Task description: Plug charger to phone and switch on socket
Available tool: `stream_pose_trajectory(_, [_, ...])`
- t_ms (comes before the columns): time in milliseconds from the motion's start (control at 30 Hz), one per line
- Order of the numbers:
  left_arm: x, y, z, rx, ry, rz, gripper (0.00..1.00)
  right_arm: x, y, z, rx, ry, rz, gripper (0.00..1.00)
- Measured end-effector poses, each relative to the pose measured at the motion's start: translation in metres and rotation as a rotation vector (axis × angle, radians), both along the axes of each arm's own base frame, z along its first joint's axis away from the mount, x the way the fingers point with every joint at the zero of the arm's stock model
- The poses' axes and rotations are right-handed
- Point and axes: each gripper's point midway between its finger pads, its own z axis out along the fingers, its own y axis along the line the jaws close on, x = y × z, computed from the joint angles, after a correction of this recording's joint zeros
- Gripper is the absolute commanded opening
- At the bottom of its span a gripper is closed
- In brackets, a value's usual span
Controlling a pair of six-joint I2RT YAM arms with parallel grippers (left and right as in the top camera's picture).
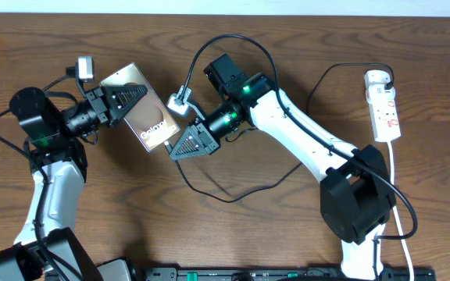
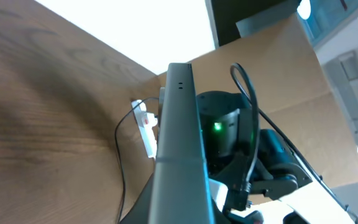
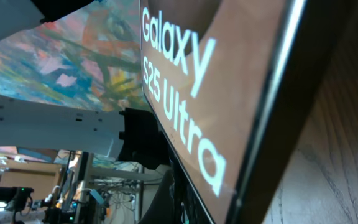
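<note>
Both pincers closed: left pincer [image 1: 119, 100] grips the phone [image 1: 148, 119], lettered "Galaxy S25 Ultra"; right pincer [image 1: 184, 145] holds the charger cable's plug.

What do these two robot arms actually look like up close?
Both arms have white shells with black joint housings. Each ends in a black triangular end effector, left and right. Green lights glow near the wrists, and thin black cables loop along them.

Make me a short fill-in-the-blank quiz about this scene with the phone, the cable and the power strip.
1. The phone is held by the ____ gripper.
2. The white lettering on the phone begins with the word ____.
3. The power strip lies at the table's ____ edge in the overhead view.
4. The charger cable is coloured ____.

Missing words: left; Galaxy; right; black
</note>
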Motion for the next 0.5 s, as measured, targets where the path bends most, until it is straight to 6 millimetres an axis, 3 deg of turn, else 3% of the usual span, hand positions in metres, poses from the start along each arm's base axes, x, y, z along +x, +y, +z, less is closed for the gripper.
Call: stream_pose_trajectory(500, [-0.0015,-0.0003,0.0028,0.008,-0.026,-0.01,0.07,0.0005,0.0021,0.0009,0.006,-0.001,-0.001,0.01])
